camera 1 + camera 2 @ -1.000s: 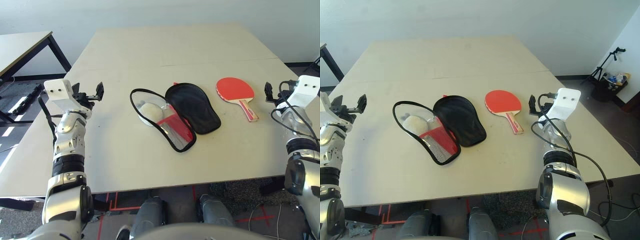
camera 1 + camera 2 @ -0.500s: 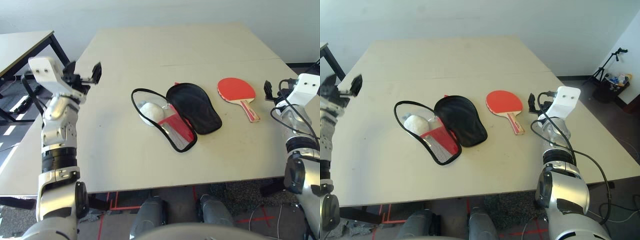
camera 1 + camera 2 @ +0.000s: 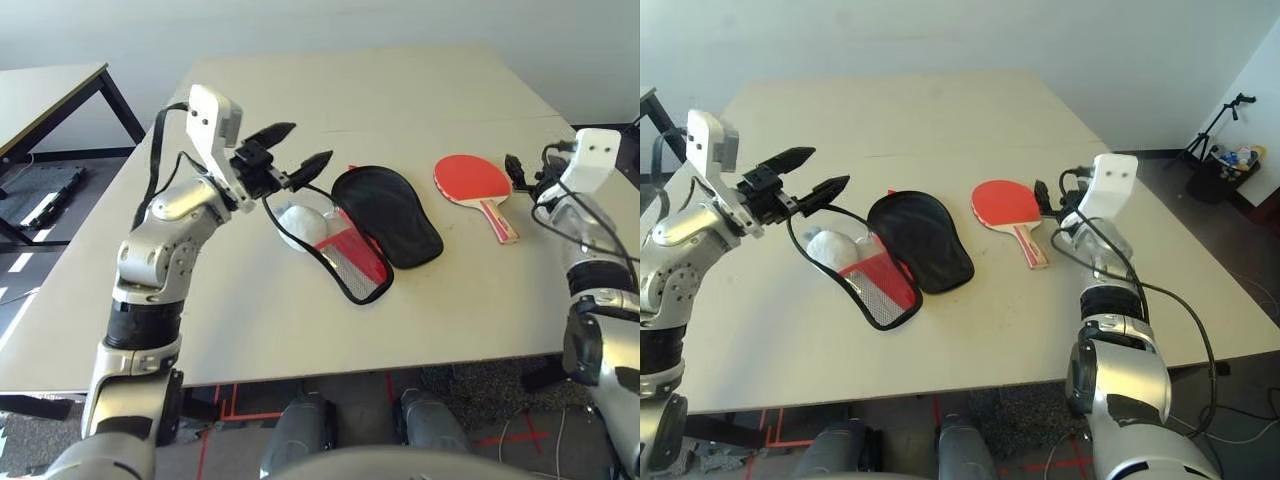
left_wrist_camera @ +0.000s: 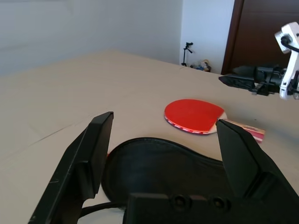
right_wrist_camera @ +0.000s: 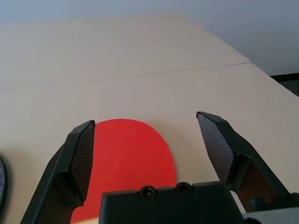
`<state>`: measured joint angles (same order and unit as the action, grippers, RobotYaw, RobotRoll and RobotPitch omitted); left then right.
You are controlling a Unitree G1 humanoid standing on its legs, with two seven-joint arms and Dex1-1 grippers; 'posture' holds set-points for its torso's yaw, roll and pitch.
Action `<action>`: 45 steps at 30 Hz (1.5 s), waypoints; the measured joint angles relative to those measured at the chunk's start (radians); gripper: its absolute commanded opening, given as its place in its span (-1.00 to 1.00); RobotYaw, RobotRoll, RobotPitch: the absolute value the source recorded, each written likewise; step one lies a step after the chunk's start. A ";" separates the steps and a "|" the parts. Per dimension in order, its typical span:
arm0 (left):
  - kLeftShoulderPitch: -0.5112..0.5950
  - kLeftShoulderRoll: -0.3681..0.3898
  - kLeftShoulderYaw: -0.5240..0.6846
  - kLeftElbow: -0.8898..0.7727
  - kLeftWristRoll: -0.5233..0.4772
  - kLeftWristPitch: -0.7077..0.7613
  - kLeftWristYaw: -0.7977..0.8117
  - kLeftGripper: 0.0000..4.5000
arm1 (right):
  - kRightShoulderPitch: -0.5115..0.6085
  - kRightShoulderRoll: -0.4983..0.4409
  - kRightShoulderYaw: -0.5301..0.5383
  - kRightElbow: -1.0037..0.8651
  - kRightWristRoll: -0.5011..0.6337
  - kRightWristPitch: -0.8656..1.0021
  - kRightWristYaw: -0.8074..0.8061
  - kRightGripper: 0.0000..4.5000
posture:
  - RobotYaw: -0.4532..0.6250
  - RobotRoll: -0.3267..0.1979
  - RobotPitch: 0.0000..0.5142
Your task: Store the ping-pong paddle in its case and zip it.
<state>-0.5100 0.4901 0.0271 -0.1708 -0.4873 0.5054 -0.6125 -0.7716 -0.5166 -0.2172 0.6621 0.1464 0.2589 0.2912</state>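
The left gripper (image 3: 288, 157) has swung in from the worktop's (image 3: 420, 100) left edge and now hangs, fingers spread wide and holding nothing, above the left end of the open case (image 3: 388, 216), whose black lining faces up. The right gripper (image 3: 1043, 196), also wide and empty, has edged closer to the ping-pong paddle (image 3: 474, 184), which lies flat just right of the case. Both arms look set to start; nothing is packed yet
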 measured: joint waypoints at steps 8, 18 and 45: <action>-0.004 -0.018 -0.017 0.027 0.040 -0.030 -0.027 1.00 | -0.083 -0.045 0.027 -0.205 0.012 0.624 -0.023 0.99 | -0.21 0.25 -1.00; 0.004 -0.027 -0.051 0.027 0.088 -0.043 -0.058 1.00 | -0.125 -0.098 0.177 -0.220 0.027 0.940 0.118 0.99 | -0.17 0.25 -1.00; 0.019 0.093 -0.161 -0.027 0.188 0.013 -0.168 1.00 | -0.271 -0.029 0.308 0.420 -0.153 0.546 0.253 0.84 | -0.11 0.25 -1.00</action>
<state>-0.4912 0.5835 -0.1336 -0.1979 -0.2994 0.5184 -0.7809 -1.0423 -0.5459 0.0909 1.0825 -0.0066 0.8044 0.5445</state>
